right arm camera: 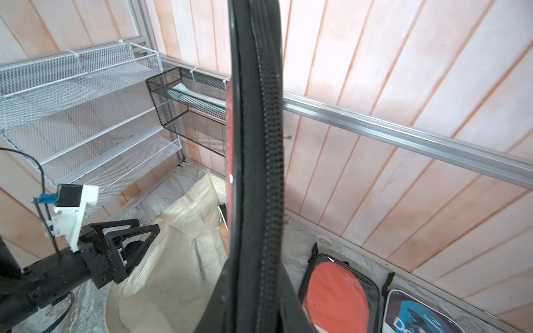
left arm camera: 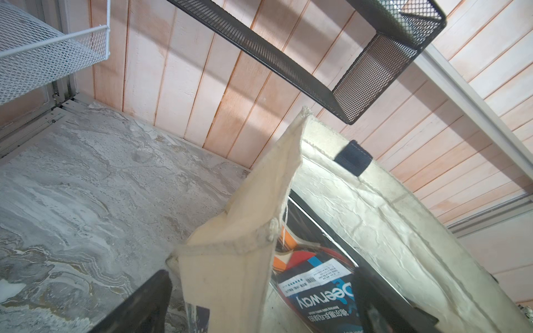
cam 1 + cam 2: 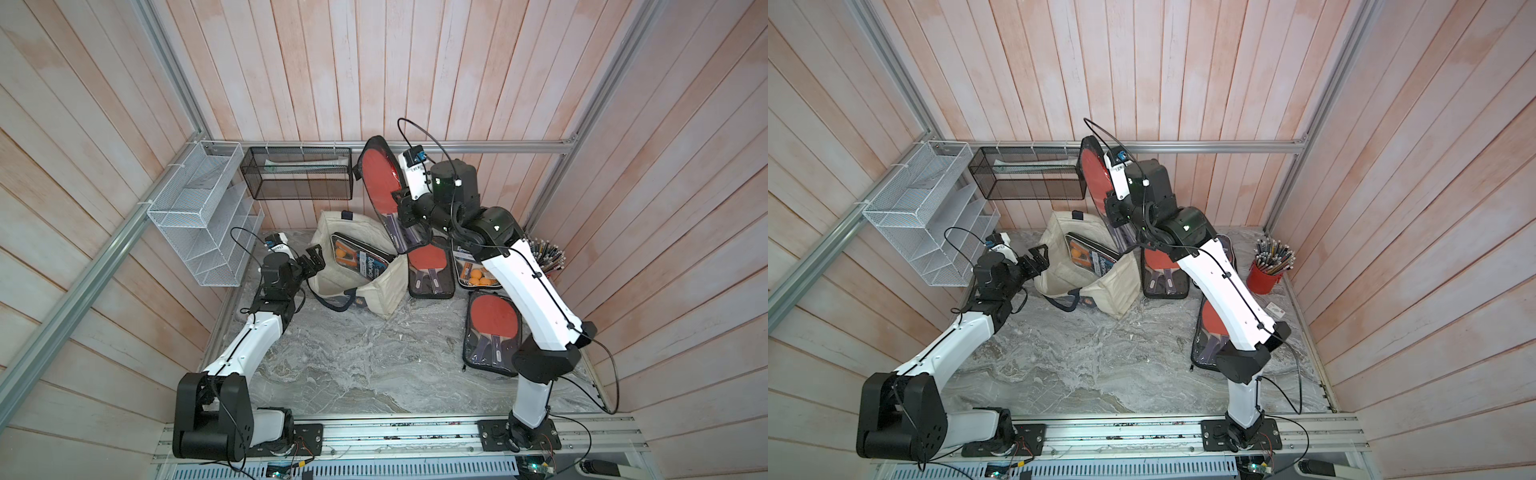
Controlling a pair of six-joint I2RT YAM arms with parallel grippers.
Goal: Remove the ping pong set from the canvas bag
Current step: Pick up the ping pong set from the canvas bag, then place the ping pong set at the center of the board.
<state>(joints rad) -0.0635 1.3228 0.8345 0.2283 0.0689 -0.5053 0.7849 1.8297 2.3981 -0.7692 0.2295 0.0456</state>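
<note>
- Ping pong set: hung in air over bag, near back wall, just beside black basket.
- Pinched about midway along case's side edge by R gripper; jaws nearly together on it.
- L gripper: spread wide, empty, at bag's left rim. In wrist view, sat astride bag wall; contact can't be told.
- Progress, judged: this one looked out of bag but not yet put down. Lower end overlapped bag rim in both top views, so gap can't be told.
- 3 sets lay flat on table, right of bag.
- 2nd set lay inside bag, label side up; judged left to do after this one.
- Axis: long axis near upright, leaning. Blade end up toward back wall, handle end down toward bag mouth.
- Red face turned to the left side; zip edge faced R wrist cam.
</note>
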